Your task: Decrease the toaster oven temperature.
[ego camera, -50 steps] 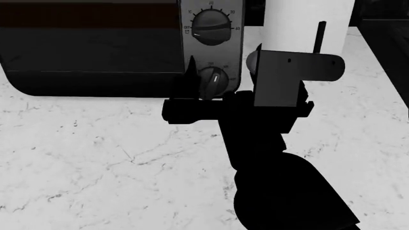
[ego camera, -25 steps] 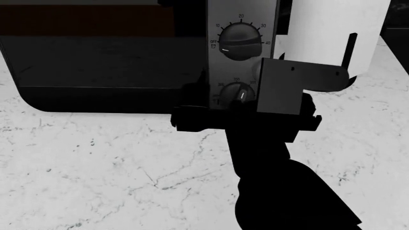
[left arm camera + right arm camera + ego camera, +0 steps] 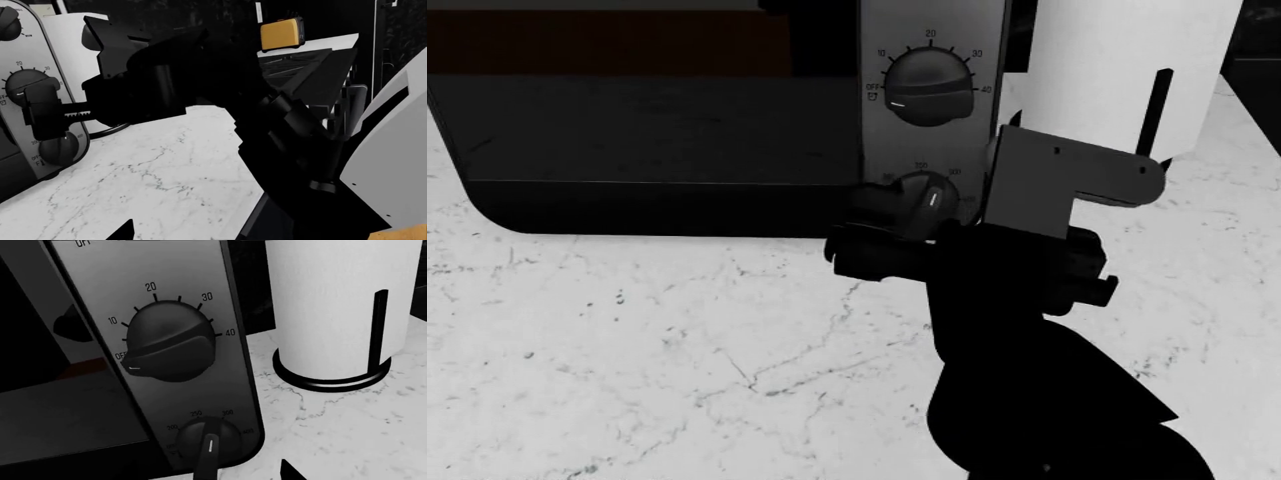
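Note:
The black toaster oven stands at the back of the marble counter, with a silver panel at its right. The temperature knob is the lower, smaller one, ringed by 200–400 marks, its white pointer near upright in the right wrist view. The larger OFF/10–40 knob sits above it. My right gripper is right at the temperature knob, jaws open and straddling it; one fingertip stands clear of the knob. My left gripper shows only one fingertip, over the bare counter.
A white paper-towel roll on a black stand is just right of the oven, close behind my right wrist. In the left wrist view a gas range and a yellow appliance lie beyond. Marble counter spreads in front.
The head view moved closer to the oven a second ago. Since half a second ago my right wrist has rolled clockwise and shifted slightly right at the knob; the pointer looks unchanged.

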